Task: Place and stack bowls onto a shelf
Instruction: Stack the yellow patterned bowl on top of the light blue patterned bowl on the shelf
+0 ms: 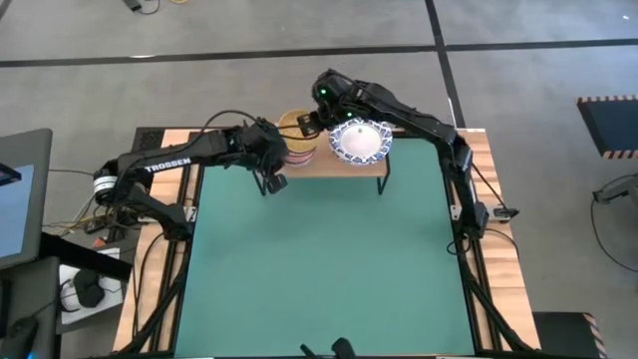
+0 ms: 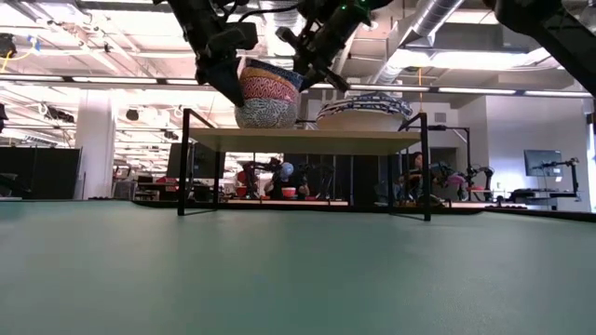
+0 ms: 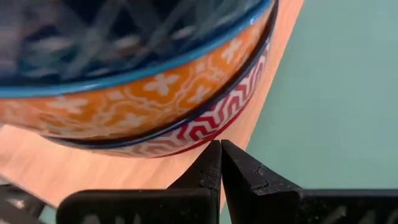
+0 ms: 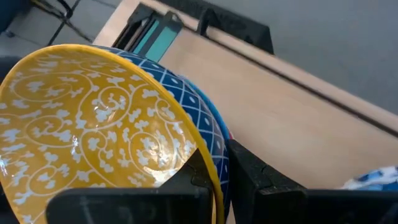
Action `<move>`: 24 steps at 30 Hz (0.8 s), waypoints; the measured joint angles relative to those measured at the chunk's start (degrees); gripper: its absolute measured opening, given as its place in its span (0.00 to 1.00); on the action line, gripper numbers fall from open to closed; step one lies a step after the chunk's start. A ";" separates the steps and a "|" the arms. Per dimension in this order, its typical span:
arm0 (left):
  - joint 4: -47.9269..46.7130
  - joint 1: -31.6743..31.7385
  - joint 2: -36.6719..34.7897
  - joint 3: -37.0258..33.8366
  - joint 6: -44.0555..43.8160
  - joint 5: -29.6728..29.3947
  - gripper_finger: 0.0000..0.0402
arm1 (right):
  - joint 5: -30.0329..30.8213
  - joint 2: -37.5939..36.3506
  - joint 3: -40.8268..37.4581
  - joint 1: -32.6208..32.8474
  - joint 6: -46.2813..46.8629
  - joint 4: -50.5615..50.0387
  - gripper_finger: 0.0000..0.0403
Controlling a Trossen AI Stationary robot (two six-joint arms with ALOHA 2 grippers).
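Light wood makes up the shelf (image 1: 334, 160), which is standing on thin black legs at the far edge of the green mat (image 1: 324, 259), and both dark arms are reaching in over its left end. The right gripper (image 4: 219, 163) is stretching from the right side across the shelf, its fingers pinching the rim of a golden yellow bowl (image 4: 93, 121) that is sitting as the top of a stack of small bowls (image 2: 267, 93). The left gripper (image 3: 221, 163) is angling in from the left, hanging just beside the stack's front side with its fingers pressed together on nothing; its wrist view is showing the stack's lower bowls: blue-rimmed orange above, red patterned (image 3: 205, 121) beneath. How many small bowls are nesting in all cannot be told. Beside the stack, one large white bowl with a blue patterned rim (image 1: 360, 142) is resting at the shelf's right end, apart from the stack. The whole mat in front is giving free room.
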 joint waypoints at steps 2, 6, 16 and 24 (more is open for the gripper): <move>-0.53 -0.08 -0.03 0.00 -0.06 -2.20 0.00 | -0.43 0.00 0.00 0.03 -0.02 -0.51 0.12; -1.88 0.32 -0.03 0.00 0.34 -5.49 0.00 | -0.49 0.00 0.02 0.01 -0.01 -0.35 0.12; -3.30 3.17 -0.28 0.02 0.23 -5.36 0.00 | -3.69 -0.02 0.04 -0.12 -1.10 -0.10 0.22; -6.74 2.16 -7.91 0.02 -1.63 -4.97 0.00 | -3.78 -0.02 0.04 -0.01 -1.07 2.41 0.32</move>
